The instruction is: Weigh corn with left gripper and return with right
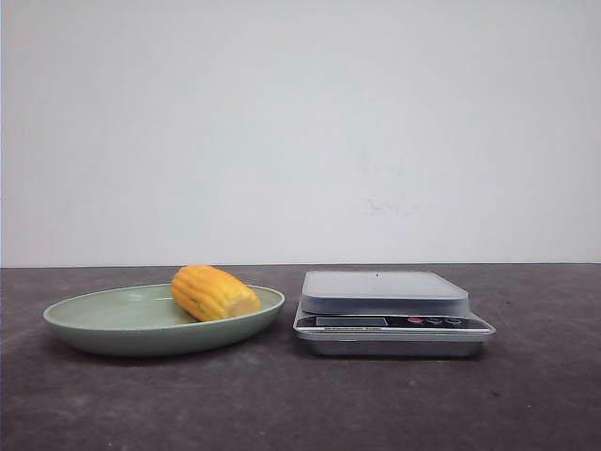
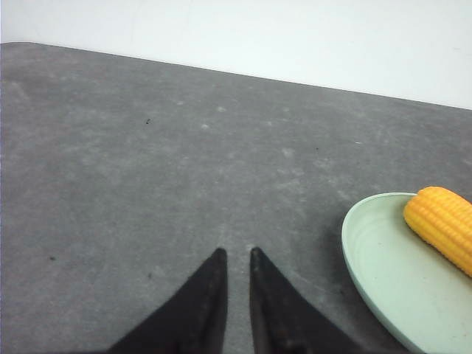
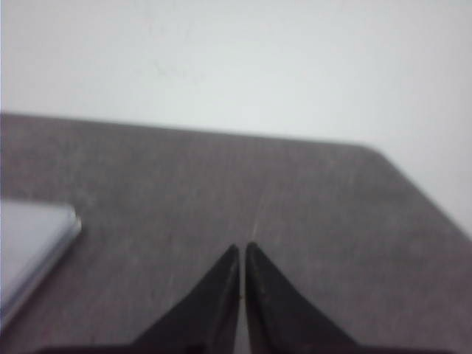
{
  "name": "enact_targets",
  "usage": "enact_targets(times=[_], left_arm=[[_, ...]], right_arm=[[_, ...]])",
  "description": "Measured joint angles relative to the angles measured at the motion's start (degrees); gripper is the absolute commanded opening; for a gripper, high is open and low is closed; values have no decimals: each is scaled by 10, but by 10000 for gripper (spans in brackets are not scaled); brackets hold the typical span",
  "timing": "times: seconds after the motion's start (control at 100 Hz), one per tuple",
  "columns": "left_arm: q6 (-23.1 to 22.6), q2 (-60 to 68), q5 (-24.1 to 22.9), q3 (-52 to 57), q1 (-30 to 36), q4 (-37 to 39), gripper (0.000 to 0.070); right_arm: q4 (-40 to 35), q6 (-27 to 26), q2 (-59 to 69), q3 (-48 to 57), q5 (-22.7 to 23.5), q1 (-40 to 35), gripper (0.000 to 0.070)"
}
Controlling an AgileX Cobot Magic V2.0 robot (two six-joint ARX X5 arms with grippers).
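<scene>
Front view: corn point(image 1: 214, 292) lies on its side in a shallow pale green plate point(image 1: 113, 324), on the plate's right part, paler cut end pointing toward the right rim and the camera, ribbed kernel rows visible. Plate sits on the dark grey tabletop point(image 1: 300, 404), left of centre. Just beside it on the right, apart from the rim, stands a silver kitchen scale point(image 1: 390, 315) with a flat grey platform, nothing on it; a dark display and small buttons, one red, run along its front panel. Plain white wall point(image 1: 300, 122) behind. Neither arm shows in the front view. Left wrist view: left gripper point(image 2: 236, 254) over bare tabletop, two tapering black fingers point(image 2: 199, 302) with tips nearly together, only a thin slit between them, jaws closed on nothing. The plate and one end of the corn show at the edge of that picture, well apart from the fingertips, no contact. Right wrist view, somewhat blurred: right gripper point(image 3: 242, 247) also over bare tabletop, fingers point(image 3: 280, 310) pressed together with tips all but touching, jaws closed and empty. A corner of the scale's light platform shows at the edge of that picture, apart from the fingers. The tabletop's far edge and one corner meet the white wall there. Whether either gripper touches the tabletop or hangs above it cannot be told.
</scene>
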State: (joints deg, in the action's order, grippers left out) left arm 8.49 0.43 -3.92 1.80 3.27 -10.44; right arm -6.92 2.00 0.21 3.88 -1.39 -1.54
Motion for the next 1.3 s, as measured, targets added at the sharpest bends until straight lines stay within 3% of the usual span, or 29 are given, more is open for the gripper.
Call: enact_targets(times=[0.19, 0.29, 0.62, 1.3], left_arm=[[0, 0, 0, 0, 0, 0, 23], [0, 0, 0, 0, 0, 0, 23], [0, 0, 0, 0, 0, 0, 23], [0, 0, 0, 0, 0, 0, 23]], right_arm=[[2, -21, 0, -26, 1, 0, 9], [-32, -25, 0, -29, 2, 0, 9], [20, -25, 1, -30, 1, 0, 9], [21, -25, 1, -30, 1, 0, 9]])
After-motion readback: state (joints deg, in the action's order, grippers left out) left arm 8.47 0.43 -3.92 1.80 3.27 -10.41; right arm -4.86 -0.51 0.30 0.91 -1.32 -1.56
